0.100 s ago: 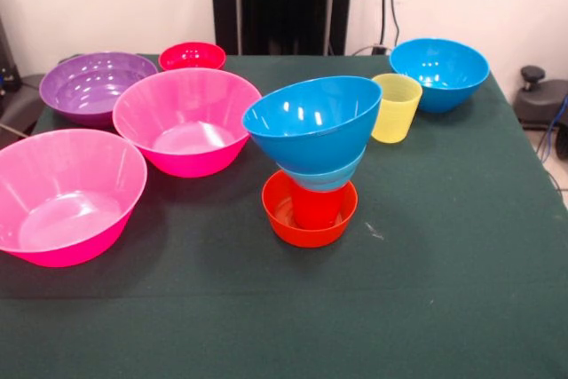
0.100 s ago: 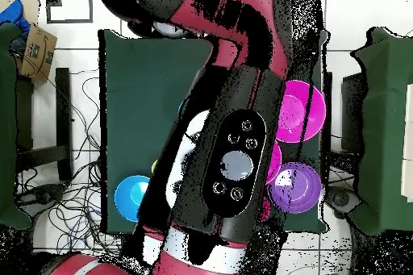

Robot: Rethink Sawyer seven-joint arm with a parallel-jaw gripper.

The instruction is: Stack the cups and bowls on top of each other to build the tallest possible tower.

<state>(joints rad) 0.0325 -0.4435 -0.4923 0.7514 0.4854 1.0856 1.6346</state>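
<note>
The tool cannot be made out under the arm (image 2: 234,151), so its state cannot be told. On the desk (image 1: 444,246), the tower (image 1: 312,166) stands centrally: orange bowl (image 1: 309,219), red cup (image 1: 316,207), light-blue bowl (image 1: 327,178), tilted blue bowl (image 1: 311,122). The yellow cup (image 1: 396,107) is just beside it.

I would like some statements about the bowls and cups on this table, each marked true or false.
1. The large blue bowl on top of the tower sits tilted. True.
2. The yellow cup is part of the tower. False: it stands on the green table behind it.
3. The small orange bowl is the tower's base, with the red cup in it. True.
4. Both large pink bowls are stacked in each other. False: they stand side by side.
5. The purple bowl holds the small red bowl. False: the red one stands beside it.
</note>
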